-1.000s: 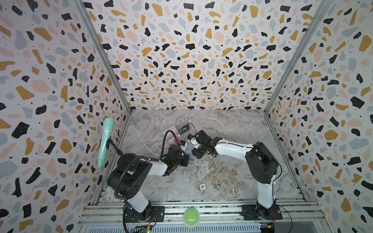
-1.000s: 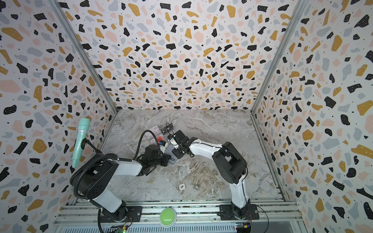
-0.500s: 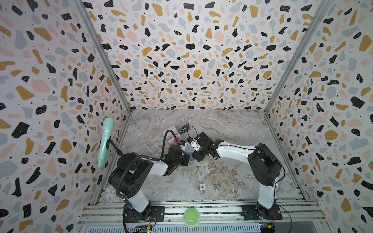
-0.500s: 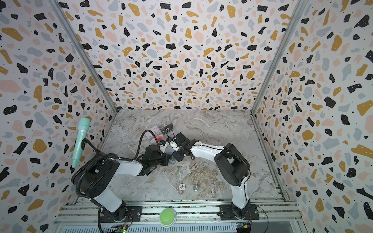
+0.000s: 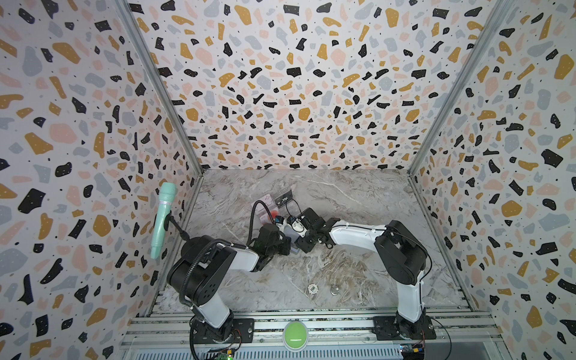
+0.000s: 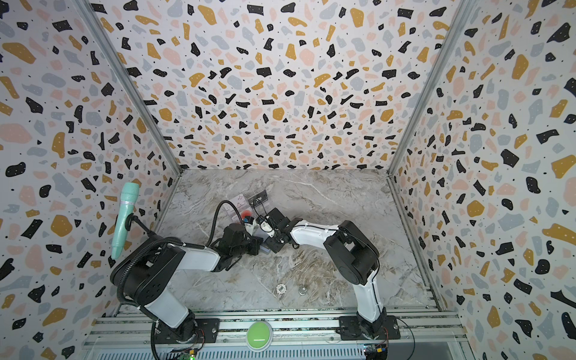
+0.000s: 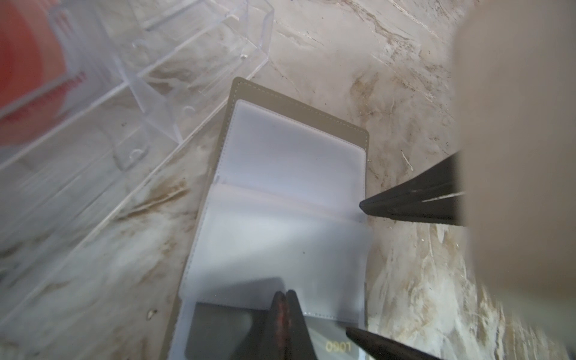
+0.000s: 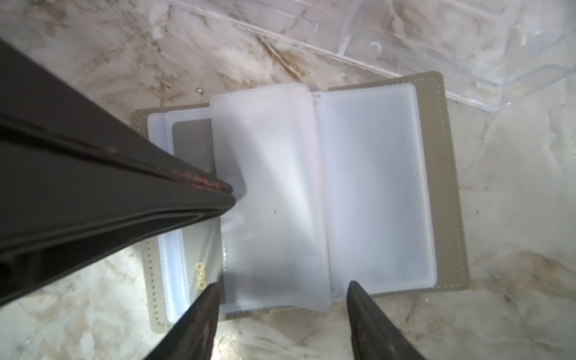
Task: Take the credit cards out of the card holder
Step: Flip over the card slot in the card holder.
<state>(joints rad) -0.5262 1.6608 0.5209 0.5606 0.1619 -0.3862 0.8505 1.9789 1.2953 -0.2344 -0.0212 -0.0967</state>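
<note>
The taupe card holder (image 8: 448, 174) lies open on the marble table, its frosted sleeves fanned up; in both top views only a pale sliver (image 5: 292, 237) (image 6: 265, 242) shows between the arms. A dark card with gold lettering (image 7: 218, 327) sits in a sleeve. My left gripper (image 7: 283, 294) is shut, its tips pressing that side's sleeves (image 8: 224, 193). My right gripper (image 8: 282, 290) is open, and its fingers (image 8: 208, 299) straddle the loose sleeve's edge. A black VIP card (image 5: 284, 198), a red-circle card (image 5: 271, 213) and a pinkish card (image 5: 266, 199) are at the clear tray.
The clear plastic tray (image 7: 187, 62) stands right beside the holder's far edge. A poker chip (image 5: 312, 289) and a coin (image 5: 335, 291) lie near the front. A teal microphone (image 5: 162, 218) hangs at the left wall; a green button (image 5: 295, 332) sits on the front rail.
My right gripper has shifted a little left, closer to the card holder, with its jaws slightly wider. The left arm has not moved.
</note>
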